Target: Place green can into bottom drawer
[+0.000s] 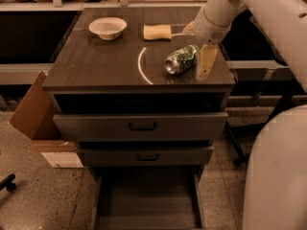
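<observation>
The green-and-white aluminium can (181, 60) is laid sideways on the dark cabinet top (105, 63). Below it, the grey bottom drawer (146, 207) is pulled out. The tan two-finger gripper (197, 50) is spread open just right of the can, gripping nothing.

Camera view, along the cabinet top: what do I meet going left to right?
White bowl → yellow sponge → green can, lying on its side → gripper, low beside the can's right end.
</observation>
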Action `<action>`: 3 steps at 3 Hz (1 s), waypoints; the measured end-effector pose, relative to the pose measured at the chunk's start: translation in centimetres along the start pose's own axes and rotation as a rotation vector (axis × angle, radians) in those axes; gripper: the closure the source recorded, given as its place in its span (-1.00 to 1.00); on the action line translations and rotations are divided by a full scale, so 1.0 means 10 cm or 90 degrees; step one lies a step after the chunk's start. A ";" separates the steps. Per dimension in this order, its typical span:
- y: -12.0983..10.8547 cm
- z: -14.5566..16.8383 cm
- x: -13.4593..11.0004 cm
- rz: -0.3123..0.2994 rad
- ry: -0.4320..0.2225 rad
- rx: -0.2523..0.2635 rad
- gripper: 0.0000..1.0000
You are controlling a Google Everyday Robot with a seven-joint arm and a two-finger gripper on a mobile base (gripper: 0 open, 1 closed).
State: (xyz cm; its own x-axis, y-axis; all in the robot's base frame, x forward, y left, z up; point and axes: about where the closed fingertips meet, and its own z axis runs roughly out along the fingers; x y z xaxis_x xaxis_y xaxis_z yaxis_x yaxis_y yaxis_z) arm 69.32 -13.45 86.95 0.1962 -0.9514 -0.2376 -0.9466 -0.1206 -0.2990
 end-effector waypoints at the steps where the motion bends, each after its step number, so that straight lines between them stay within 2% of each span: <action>1: -0.07 0.13 -0.07 -0.013 0.004 -0.015 -1.00; 2: -0.09 0.25 -0.11 -0.017 0.007 -0.034 -0.62; 3: -0.05 0.39 -0.11 -0.019 0.021 -0.060 0.00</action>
State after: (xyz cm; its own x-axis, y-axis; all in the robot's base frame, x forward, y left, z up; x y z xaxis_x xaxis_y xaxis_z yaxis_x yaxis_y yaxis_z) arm 70.62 -11.23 83.72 0.2172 -0.9557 -0.1987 -0.9606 -0.1731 -0.2174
